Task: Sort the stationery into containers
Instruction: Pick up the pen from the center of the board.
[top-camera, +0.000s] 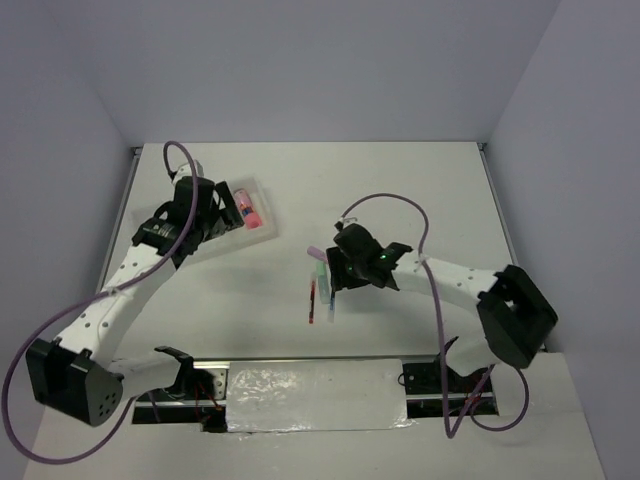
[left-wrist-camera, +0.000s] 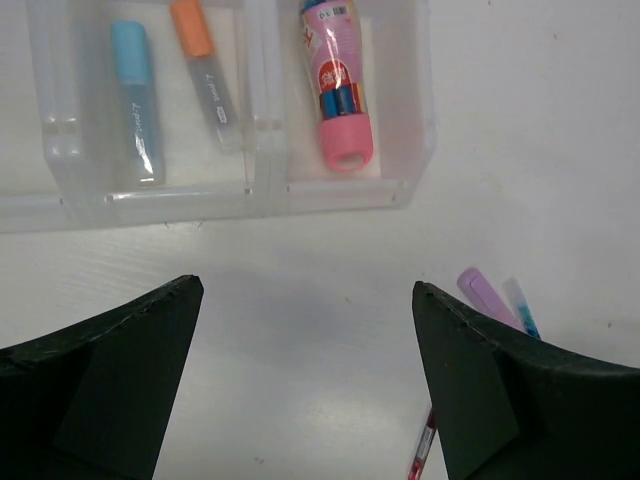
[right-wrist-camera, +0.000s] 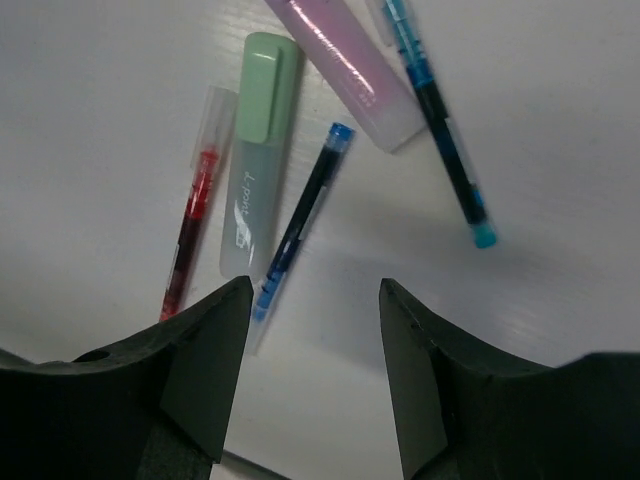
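Observation:
The containers are one translucent tray (left-wrist-camera: 250, 195) at the table's far left (top-camera: 268, 222). A blue highlighter (left-wrist-camera: 135, 100) and an orange highlighter (left-wrist-camera: 205, 75) lie in its middle compartment, and a stubby pink marker (left-wrist-camera: 338, 90) (top-camera: 250, 212) lies in the end one. My left gripper (left-wrist-camera: 305, 290) hovers open in front of the tray, holding nothing. Mid-table lie a red pen (right-wrist-camera: 190, 235), a green highlighter (right-wrist-camera: 255, 150), a dark blue pen (right-wrist-camera: 300, 220), a lilac highlighter (right-wrist-camera: 345, 65) and a light blue pen (right-wrist-camera: 440, 120). My right gripper (right-wrist-camera: 315, 285) is above them, its jaws apart and empty, the dark blue pen's tip beside its left finger.
The loose pile (top-camera: 320, 290) sits just left of the right arm's wrist. White walls close in the table on the left, back and right. A foil-covered strip (top-camera: 315, 395) runs along the near edge between the arm bases.

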